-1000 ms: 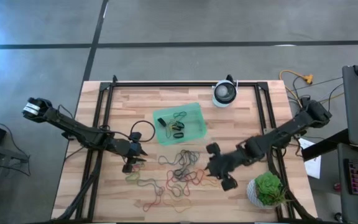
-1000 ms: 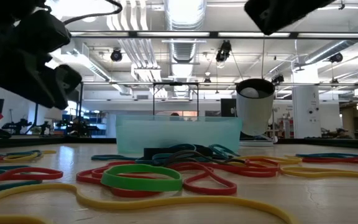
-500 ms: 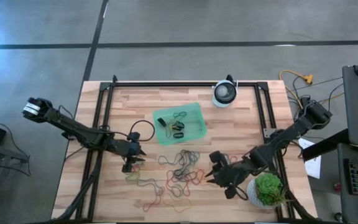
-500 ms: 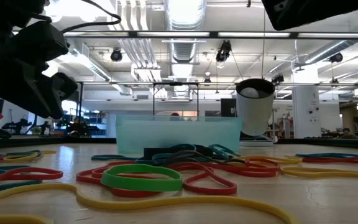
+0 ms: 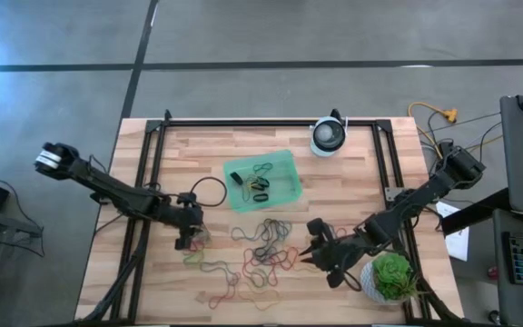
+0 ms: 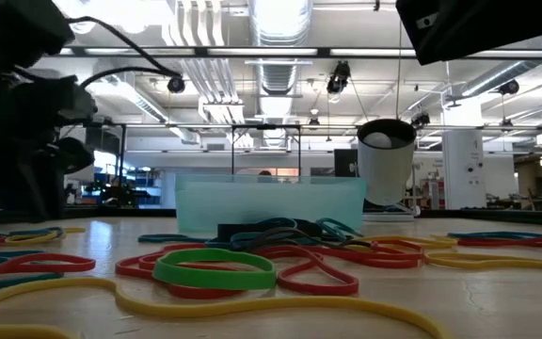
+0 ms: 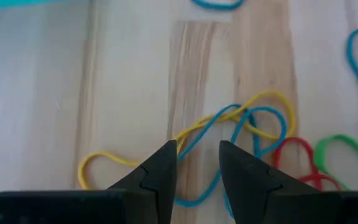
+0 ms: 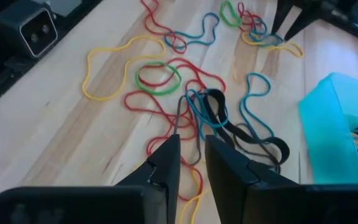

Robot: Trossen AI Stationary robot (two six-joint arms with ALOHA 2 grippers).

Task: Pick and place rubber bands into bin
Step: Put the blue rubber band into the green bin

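The left claw point(image 7: 196, 163) stands open over tangled rubber bands point(image 5: 261, 250) toward the tabletop's point(image 5: 352, 186) left edge. The right claw point(image 8: 191, 155), fingers narrowly apart and gripping nothing, hovers beside the pile's right. The bin point(image 5: 261, 181) sits mid-tabletop, holding several bands.

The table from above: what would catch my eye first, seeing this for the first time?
Probably the tangle of colourful rubber bands strewn over the wooden table's near half. Just beyond them sits a small green bin already holding a few bands. Two dark arms reach in from either side, the left end effector low and the right end effector higher, at the pile's edges.
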